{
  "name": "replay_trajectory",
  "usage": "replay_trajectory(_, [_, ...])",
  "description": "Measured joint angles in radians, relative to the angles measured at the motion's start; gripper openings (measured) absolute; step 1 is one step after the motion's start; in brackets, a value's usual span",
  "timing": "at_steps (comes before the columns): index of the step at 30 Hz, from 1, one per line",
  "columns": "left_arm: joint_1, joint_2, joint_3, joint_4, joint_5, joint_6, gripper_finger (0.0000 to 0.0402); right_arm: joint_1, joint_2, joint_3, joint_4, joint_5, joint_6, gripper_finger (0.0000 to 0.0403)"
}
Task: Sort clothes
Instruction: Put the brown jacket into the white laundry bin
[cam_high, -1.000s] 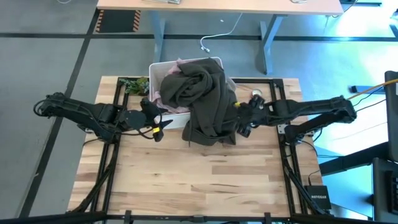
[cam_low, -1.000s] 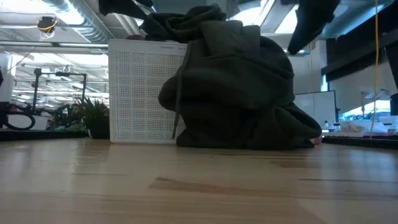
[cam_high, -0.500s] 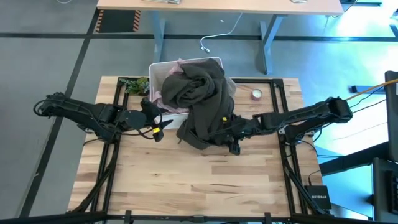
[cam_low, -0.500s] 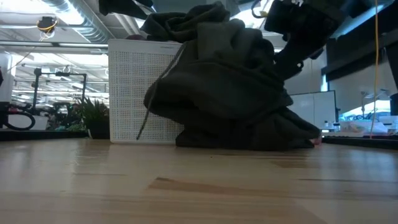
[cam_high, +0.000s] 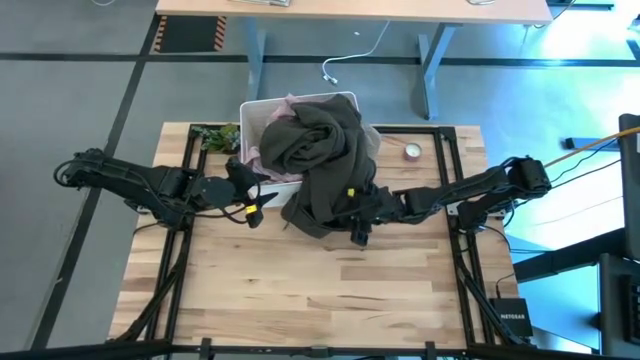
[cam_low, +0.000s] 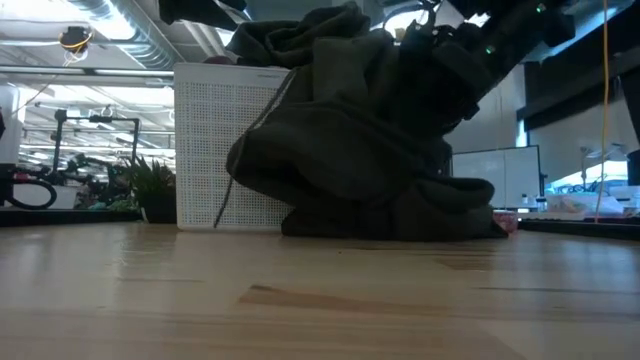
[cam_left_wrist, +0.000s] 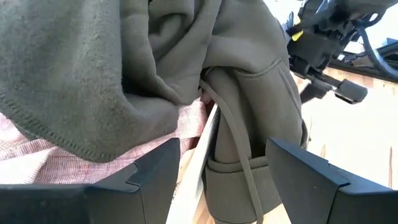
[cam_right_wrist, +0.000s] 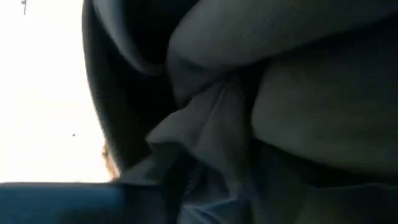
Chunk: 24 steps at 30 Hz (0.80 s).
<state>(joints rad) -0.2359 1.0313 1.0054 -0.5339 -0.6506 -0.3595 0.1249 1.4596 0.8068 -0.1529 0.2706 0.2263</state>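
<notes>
While the olive garment (cam_high: 325, 160) spills out of the white bin (cam_high: 256, 112) and down onto the table (cam_high: 320, 290), the right gripper (cam_high: 358, 212) presses into its lower edge at the front of the heap. In the low view that gripper (cam_low: 440, 60) sits high against the fabric, with the cloth bulging out below it. Its wrist camera is filled with folds of the olive cloth (cam_right_wrist: 261, 93), and I cannot tell whether its jaws are open or closed.

The left gripper (cam_high: 250, 200) hangs just beside the bin's front left corner, close to the garment's hanging edge. Its jaws stand open, holding nothing; its fingers (cam_left_wrist: 155, 177) frame the bin's rim, the drawstring (cam_left_wrist: 239, 162) and the olive fabric draped over it.

A pink garment (cam_left_wrist: 93, 155) lies under the olive one inside the bin, showing at the rim; from above a little pink (cam_high: 262, 152) peeks out on the bin's left side.

A small plant (cam_high: 216, 136) stands at the bin's left, and a small candle in a jar stands on the table to the right of the heap, apart from it.
</notes>
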Motion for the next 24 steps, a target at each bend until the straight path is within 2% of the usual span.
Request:
replay_trajectory(3, [0.0, 0.0, 0.0, -0.001, 0.0, 0.0, 0.0233, 0.0, -0.011, 0.033, 0.003, 0.002, -0.001, 0.0061])
replay_trajectory(5, [0.0, 0.0, 0.0, -0.001, 0.0, 0.0, 0.0233, 0.012, -0.011, 0.074, -0.005, 0.005, -0.028, 0.0018])
replay_trajectory(9, [0.0, 0.0, 0.0, -0.001, 0.0, 0.0, 0.0233, 0.041, -0.013, 0.196, -0.008, 0.048, -0.078, 0.0027])
replay_trajectory(15, [0.0, 0.0, 0.0, -0.001, 0.0, -0.006, 0.0233, 0.045, -0.013, 0.48, -0.047, 0.177, -0.262, 0.0008])
replay_trajectory(19, [0.0, 0.0, 0.0, 0.0, 0.0, -0.008, 0.0233, -0.013, -0.013, 0.708, -0.042, 0.234, -0.382, 0.0015])
replay_trajectory(22, [0.0, 0.0, 0.0, 0.014, 0.0, -0.006, 0.0233, -0.093, -0.001, 0.888, 0.043, 0.216, -0.485, 0.0007])
replay_trajectory(24, [0.0, 0.0, 0.0, 0.037, 0.0, 0.005, 0.0233, -0.154, 0.021, 1.009, 0.082, 0.19, -0.46, 0.0006])
